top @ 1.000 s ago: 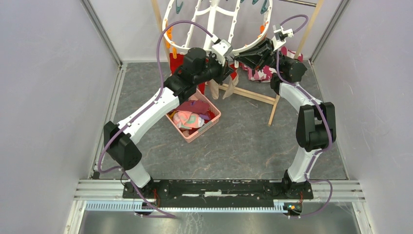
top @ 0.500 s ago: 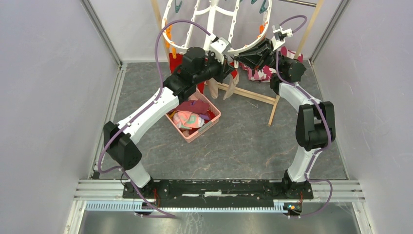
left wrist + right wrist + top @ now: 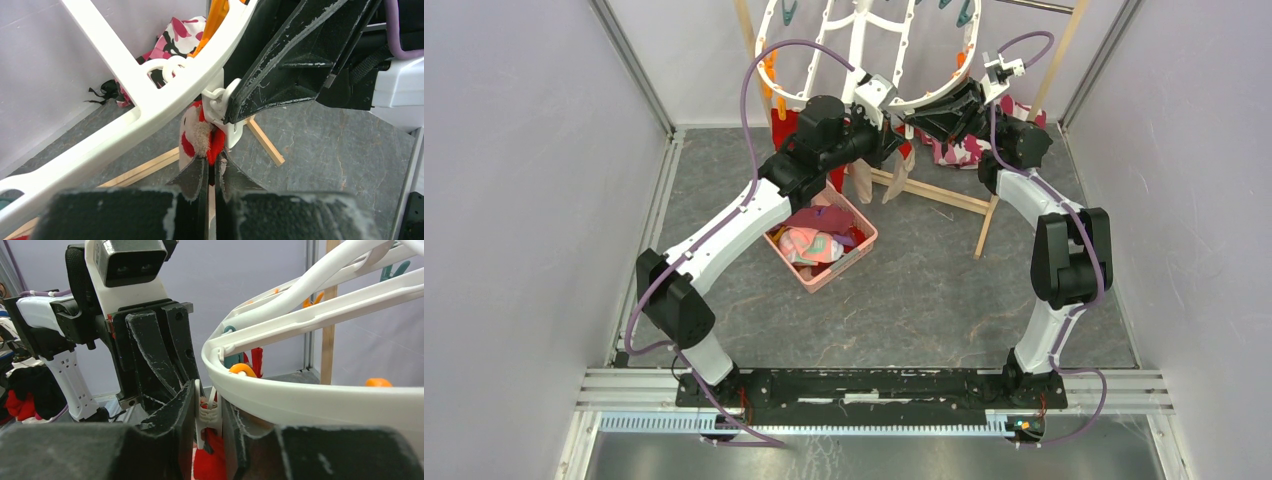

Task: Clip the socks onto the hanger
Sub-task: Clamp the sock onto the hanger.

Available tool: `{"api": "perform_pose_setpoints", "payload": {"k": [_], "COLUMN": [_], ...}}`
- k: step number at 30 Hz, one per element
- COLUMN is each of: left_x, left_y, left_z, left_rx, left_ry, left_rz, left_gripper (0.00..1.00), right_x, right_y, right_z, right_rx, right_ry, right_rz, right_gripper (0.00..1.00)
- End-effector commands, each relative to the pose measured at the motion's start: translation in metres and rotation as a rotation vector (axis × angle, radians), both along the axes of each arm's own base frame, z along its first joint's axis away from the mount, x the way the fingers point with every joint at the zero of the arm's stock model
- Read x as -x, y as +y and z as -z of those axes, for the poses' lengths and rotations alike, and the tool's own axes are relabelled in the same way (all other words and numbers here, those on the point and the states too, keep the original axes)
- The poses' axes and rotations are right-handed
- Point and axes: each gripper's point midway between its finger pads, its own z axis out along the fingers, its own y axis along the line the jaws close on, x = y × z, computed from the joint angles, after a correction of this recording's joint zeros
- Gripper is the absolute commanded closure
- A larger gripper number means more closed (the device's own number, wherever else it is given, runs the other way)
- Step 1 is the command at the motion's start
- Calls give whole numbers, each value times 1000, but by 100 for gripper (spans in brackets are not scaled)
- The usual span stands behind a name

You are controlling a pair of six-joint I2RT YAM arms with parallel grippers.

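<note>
The table (image 3: 924, 290) is a grey, marbled surface. A pink basket (image 3: 852, 258) stands left of centre and holds loose socks (image 3: 809, 245). The wooden rack's base bar (image 3: 944, 196) lies across the far right area. A patterned cloth (image 3: 959, 152) lies at the far edge, behind the bar. A black base plate (image 3: 864, 385) spans the near edge

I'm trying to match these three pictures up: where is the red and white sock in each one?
Top: sock, a red speck under the hanger rim, where the arms meet.
Left wrist: sock at centre, at the jaws' tips, under the rim.
Right wrist: sock at bottom centre, red below the white peg.
Shared landmark: the hanger's white rim.
</note>
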Motion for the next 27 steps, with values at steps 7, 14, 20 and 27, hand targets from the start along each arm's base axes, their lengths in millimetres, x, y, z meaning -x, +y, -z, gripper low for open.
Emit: {"api": "perform_pose_setpoints", "payload": {"k": [7,14,20,27], "left_x": [10,10,10,24], "left_y": [4,4,9,25], "left_z": [-35,-38,-40,-46], "left_rx": [61,65,76,128], "left_ry": [-60,-64,-57,-33], "left_rz": [26,26,-7,-44], "left_gripper": [98,98,93,66], "right_x": [43,45,44,14], "right_y": [4,4,4,-3], "right_z": [-12,-15,-14,10], "right_rx": [9,6,39,194], "right_ry": [-338,-345,-360,-251], "right_rz": [-52,-48,-17,88], "right_gripper": [57,42,26,21]}}
